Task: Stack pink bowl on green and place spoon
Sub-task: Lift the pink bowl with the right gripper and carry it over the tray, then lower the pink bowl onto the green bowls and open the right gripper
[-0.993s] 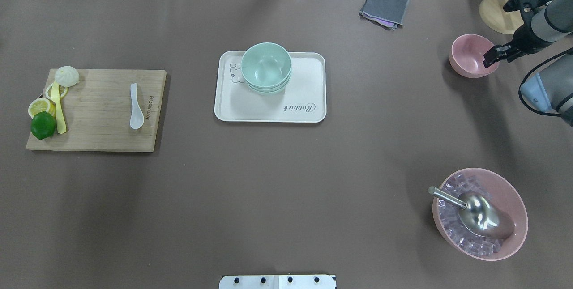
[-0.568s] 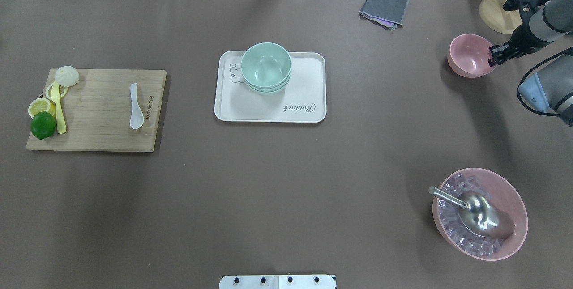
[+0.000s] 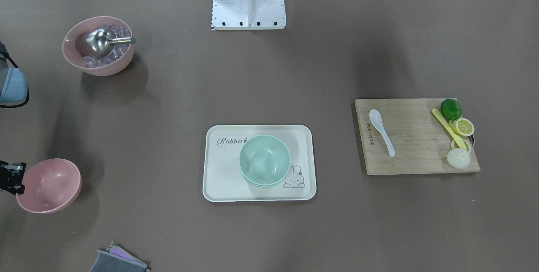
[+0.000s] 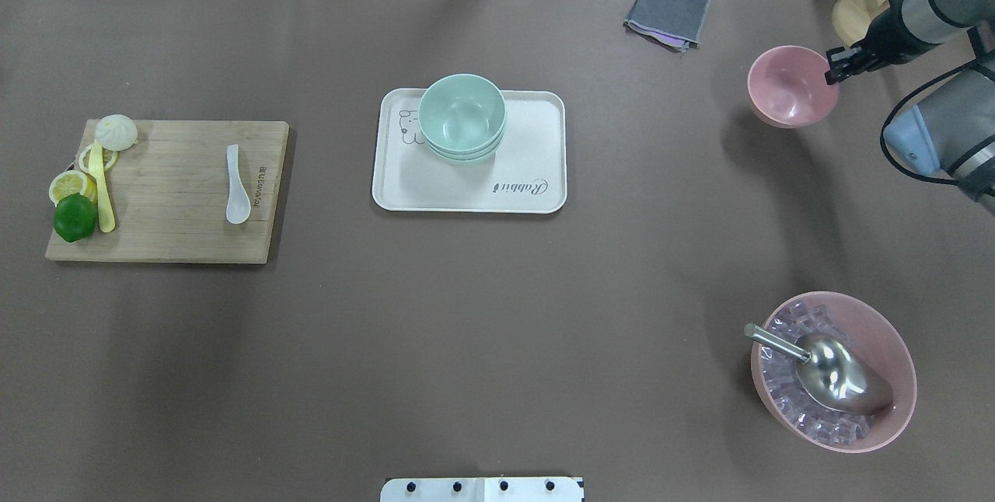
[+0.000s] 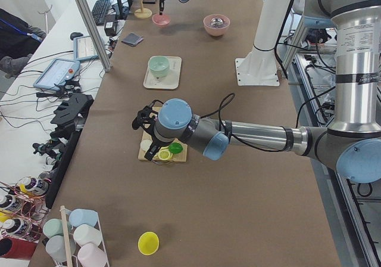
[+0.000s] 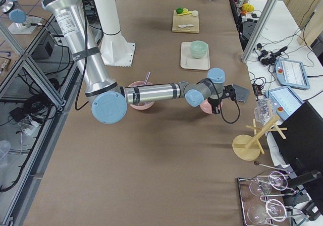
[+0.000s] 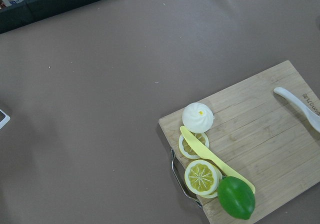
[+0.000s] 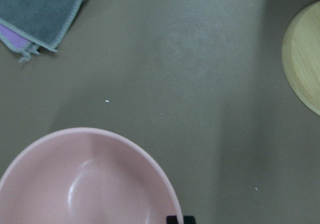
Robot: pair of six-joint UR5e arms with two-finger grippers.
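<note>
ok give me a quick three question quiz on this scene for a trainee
1. True or false: the right gripper grips the small pink bowl at its rim.
2. What stands on the white tray?
3. The white spoon lies on: A the white tray, B the cutting board, C the small pink bowl.
Key: 1 true; 2 the green bowls; 3 B.

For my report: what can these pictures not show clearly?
Left hand: only in the exterior left view, small; open or shut unclear.
Right hand: on the pink bowl, cut off by the front-facing view's edge.
Green bowl stack: top bowl hides those beneath; count unclear.
</note>
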